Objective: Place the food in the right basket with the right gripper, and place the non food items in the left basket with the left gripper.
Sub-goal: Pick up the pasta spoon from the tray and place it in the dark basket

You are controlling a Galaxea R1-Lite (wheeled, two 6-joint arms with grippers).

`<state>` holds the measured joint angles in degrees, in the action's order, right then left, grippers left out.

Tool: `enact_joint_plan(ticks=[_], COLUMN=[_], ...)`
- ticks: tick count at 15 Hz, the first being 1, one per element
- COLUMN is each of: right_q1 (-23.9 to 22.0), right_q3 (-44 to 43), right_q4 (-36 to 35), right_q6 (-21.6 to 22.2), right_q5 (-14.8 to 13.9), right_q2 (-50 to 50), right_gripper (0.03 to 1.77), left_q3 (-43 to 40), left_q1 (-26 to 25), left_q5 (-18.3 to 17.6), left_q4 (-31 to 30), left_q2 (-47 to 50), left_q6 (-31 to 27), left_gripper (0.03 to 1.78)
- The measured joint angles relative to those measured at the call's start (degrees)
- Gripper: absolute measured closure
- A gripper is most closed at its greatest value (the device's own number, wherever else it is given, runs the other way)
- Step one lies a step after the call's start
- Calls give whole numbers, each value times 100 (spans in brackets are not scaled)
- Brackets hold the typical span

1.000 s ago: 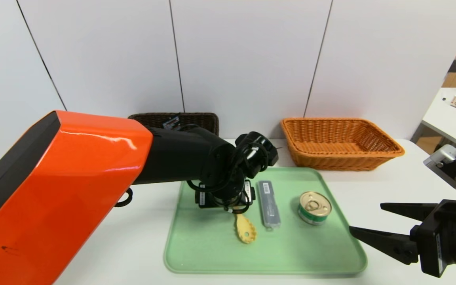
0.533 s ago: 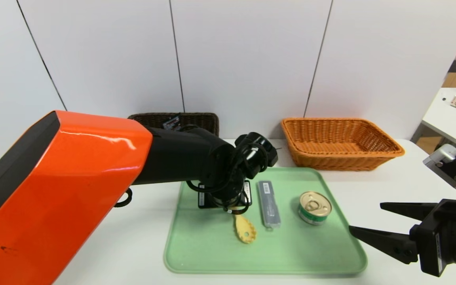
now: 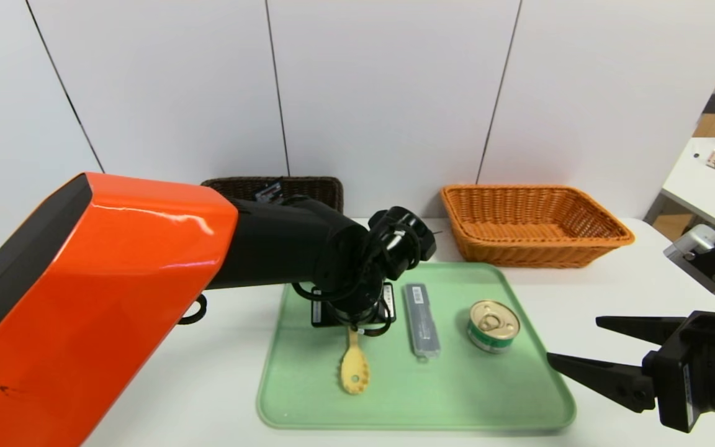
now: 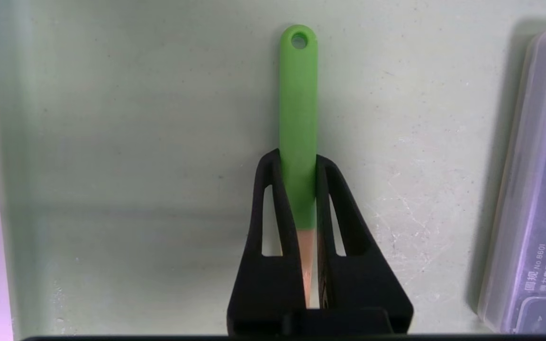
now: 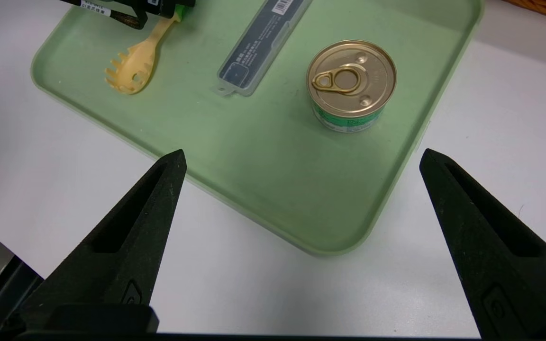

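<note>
A pasta spoon (image 3: 355,371) with a cream head and a green handle (image 4: 297,94) lies on the light green tray (image 3: 308,397). My left gripper (image 4: 297,158) is shut on that handle, low over the tray's back left part. In the head view its fingers are hidden under the wrist. A grey pen case (image 3: 422,320) and a gold-topped can (image 3: 493,325) lie to the spoon's right. My right gripper (image 3: 575,340) hangs open off the tray's front right corner, with nothing between its fingers. The can (image 5: 351,85) sits ahead of it.
The dark brown basket (image 3: 308,185) stands behind the tray at the left, partly hidden by my left arm. The orange basket (image 3: 531,223) stands at the back right. A side table (image 3: 705,180) with boxes is at the far right.
The left gripper has shut on the spoon's handle. The spoon swung as it shut, its head moving left into line with the gripper. The right arm has not moved.
</note>
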<state>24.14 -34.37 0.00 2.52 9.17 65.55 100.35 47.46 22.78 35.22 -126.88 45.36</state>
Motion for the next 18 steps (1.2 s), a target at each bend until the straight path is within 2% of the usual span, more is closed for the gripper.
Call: enact_joint_plan(ticks=[4, 6, 9, 12, 14, 18], right_q1=[0, 0, 0, 0, 0, 0], right_q3=[13, 16, 0, 0, 0, -9], right_q4=[0, 0, 0, 0, 0, 0], right_q6=[1, 1, 1, 4, 1, 1], right_q5=[0, -2, 0, -2, 0, -11], right_q2=[0, 2, 0, -4, -4, -9], right_gripper=[10, 10, 10, 10, 10, 10], left_q3=[22, 100, 402, 752, 952, 1058], left_q1=[-16, -41, -201, -575, -970, -1734], left_q5=[52, 61, 59, 1, -254, -1251], left_q4=[149, 286, 667, 974, 962, 918], left_q2=[307, 624, 1172, 1674, 1851, 2035], left_q6=[-88, -317, -959, -2018, -2783, -4352], left_gripper=[167, 167, 167, 167, 167, 167])
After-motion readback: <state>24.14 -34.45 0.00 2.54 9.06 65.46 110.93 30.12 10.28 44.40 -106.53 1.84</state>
